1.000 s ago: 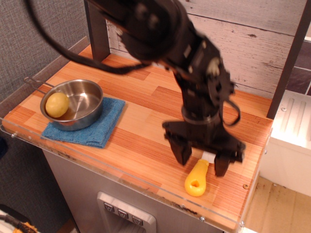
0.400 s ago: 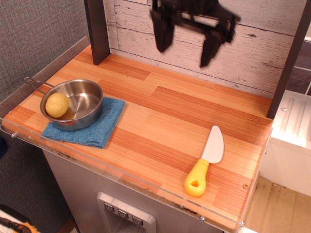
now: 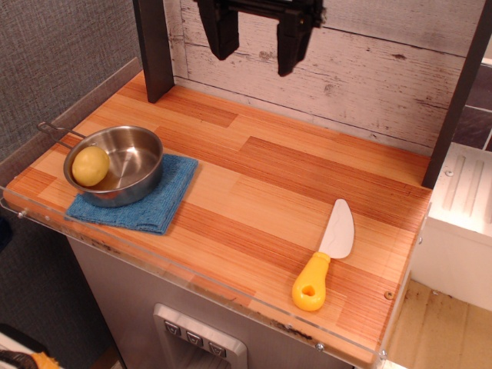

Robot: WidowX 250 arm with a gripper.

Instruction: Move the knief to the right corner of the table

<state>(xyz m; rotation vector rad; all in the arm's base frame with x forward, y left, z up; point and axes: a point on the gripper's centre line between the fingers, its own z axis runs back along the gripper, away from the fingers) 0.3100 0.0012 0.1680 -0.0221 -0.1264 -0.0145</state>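
Note:
The knief lies flat on the table near its front right corner, white blade pointing back, yellow-orange handle with a hole toward the front edge. My gripper hangs high at the top of the view in front of the back wall, far above and behind the knief. Its two dark fingers stand wide apart with nothing between them.
A steel pan holding a yellow ball-like fruit sits on a blue cloth at the left. A dark post stands at the back left. A clear acrylic rim edges the front.
The gripper let go of the knief, rose from the front right corner to the top of the view and shifted left. The knief lies uncovered where it was.

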